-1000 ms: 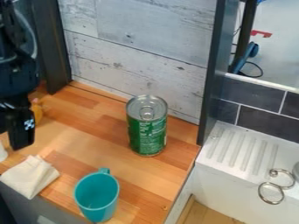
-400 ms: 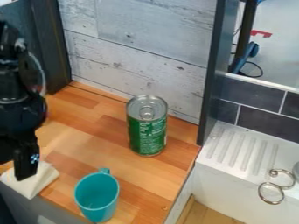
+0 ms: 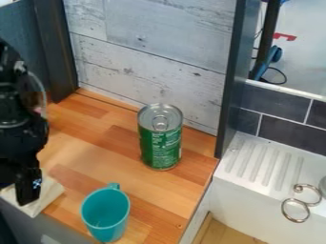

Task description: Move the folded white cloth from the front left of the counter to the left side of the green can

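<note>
Where the pincer hangs at the view's left, the cloth lies partly hidden behind it, left of the cup; open or closed, I cannot tell.

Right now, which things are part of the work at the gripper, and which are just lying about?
At the work:
- gripper, at the counter's left
- white cloth, nearest it; contact unclear

Lying about:
- green can, upright
- teal cup, upright

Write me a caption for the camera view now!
A green can stands behind a teal cup on a wooden counter.
</note>
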`<action>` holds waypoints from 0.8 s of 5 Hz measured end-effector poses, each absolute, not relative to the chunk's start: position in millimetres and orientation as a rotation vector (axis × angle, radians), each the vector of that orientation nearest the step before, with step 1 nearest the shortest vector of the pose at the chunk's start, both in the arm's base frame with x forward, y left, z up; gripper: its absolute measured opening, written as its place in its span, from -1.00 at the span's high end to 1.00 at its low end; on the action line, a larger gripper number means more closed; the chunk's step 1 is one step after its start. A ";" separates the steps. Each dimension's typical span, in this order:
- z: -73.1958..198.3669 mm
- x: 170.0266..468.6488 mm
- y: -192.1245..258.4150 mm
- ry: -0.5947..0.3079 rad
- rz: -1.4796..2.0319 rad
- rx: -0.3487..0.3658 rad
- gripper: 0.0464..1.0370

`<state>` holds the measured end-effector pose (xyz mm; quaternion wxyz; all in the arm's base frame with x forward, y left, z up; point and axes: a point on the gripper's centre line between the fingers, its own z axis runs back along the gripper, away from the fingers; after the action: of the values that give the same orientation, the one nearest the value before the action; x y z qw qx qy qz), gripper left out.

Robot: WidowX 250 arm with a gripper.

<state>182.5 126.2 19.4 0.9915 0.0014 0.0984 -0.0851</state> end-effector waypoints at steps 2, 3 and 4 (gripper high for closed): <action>5.8 187.9 130.2 0.220 -0.191 -0.002 -0.93; 7.8 207.6 128.6 0.198 -0.192 -0.035 -0.93; 9.9 246.5 113.9 0.187 -0.250 -0.047 -0.93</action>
<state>246.5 113.9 9.9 0.9876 -0.0233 0.0930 -0.1243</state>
